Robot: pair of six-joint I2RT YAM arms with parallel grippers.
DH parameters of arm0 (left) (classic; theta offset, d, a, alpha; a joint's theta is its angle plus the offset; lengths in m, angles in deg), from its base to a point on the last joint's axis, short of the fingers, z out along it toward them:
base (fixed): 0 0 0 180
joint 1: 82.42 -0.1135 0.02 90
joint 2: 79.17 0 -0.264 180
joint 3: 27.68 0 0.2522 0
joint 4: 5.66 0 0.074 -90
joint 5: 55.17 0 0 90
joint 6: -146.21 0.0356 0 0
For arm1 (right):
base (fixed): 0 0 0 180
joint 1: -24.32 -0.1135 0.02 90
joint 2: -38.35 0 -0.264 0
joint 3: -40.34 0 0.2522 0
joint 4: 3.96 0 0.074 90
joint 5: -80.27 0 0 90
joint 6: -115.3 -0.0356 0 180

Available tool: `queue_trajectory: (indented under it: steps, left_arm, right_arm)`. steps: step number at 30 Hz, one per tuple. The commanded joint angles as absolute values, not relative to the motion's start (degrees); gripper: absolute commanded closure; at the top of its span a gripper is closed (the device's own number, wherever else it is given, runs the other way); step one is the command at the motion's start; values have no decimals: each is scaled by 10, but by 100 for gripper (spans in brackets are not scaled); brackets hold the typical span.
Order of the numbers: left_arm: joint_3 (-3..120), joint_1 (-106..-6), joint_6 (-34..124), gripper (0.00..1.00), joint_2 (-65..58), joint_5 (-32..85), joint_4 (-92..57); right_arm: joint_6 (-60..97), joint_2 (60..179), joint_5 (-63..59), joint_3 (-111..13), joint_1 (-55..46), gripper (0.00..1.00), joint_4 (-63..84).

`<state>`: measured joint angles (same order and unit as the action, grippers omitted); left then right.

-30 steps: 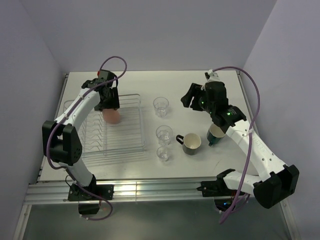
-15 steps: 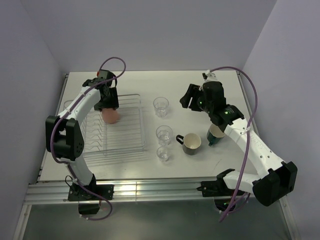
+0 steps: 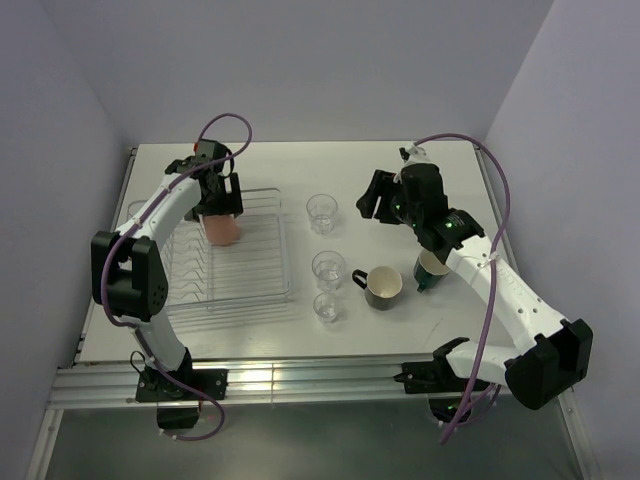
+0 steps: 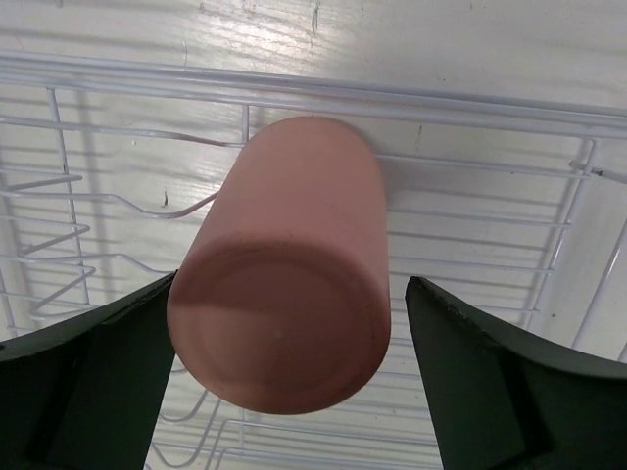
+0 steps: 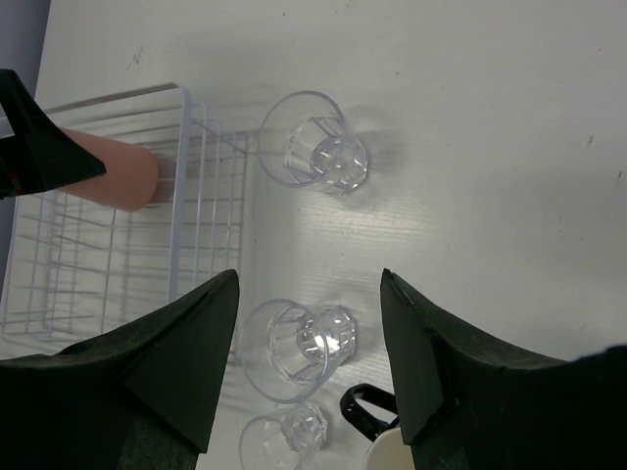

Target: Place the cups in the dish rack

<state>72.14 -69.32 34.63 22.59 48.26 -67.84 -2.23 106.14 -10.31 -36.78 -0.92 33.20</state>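
Note:
The dish rack (image 3: 250,280) is a white wire tray on the left of the table. A tall salmon-orange cup (image 3: 223,230) stands upside down in its far part. My left gripper (image 3: 220,205) hangs just above that cup, and its jaws are open. In the left wrist view the cup's base (image 4: 279,328) sits between my dark fingers (image 4: 490,382), with a gap on the right side. Three clear tumblers (image 3: 321,212) (image 3: 328,268) (image 3: 325,306) stand right of the rack. A black mug (image 3: 382,286) and a green mug (image 3: 430,268) stand further right. My right gripper (image 5: 309,294) hovers open and empty to the right of the tumblers.
In the right wrist view the rack's wires (image 5: 118,255) lie to the left of the far tumbler (image 5: 318,152), and the black mug's handle (image 5: 367,411) shows at the bottom. A metal rail runs along the table's near edge (image 3: 300,380). Purple walls close in on both sides.
My left gripper has opened and let go of the salmon cup, which stays upside down in the rack. The right arm has drifted slightly left.

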Motion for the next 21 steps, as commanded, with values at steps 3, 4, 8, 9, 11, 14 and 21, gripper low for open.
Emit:
queue_trajectory:
  steps: [3, 4, 8, 9, 11, 14, 21]
  left_arm:
    - [712, -695, 349, 1, 191, 491, -659]
    - [713, -695, 348, 1, 188, 492, -658]
    - [727, -695, 341, 1, 157, 504, -664]
    - [736, -695, 340, 1, 151, 506, -667]
    - [748, -695, 339, 1, 129, 509, -668]
    - [777, -695, 340, 1, 101, 506, -669]
    - [783, -693, 332, 1, 17, 469, -651]
  right_arm:
    - [-13, 1059, -114, -387, -18, 33, 330]
    - [-14, 1059, -115, -386, -20, 33, 331]
    - [-13, 1051, -125, -389, -25, 33, 338]
    - [-12, 1050, -130, -390, -27, 33, 341]
    - [-10, 1048, -138, -391, -35, 33, 349]
    - [-3, 1040, -155, -389, -52, 33, 370]
    - [-14, 984, -226, -322, -125, 36, 432]
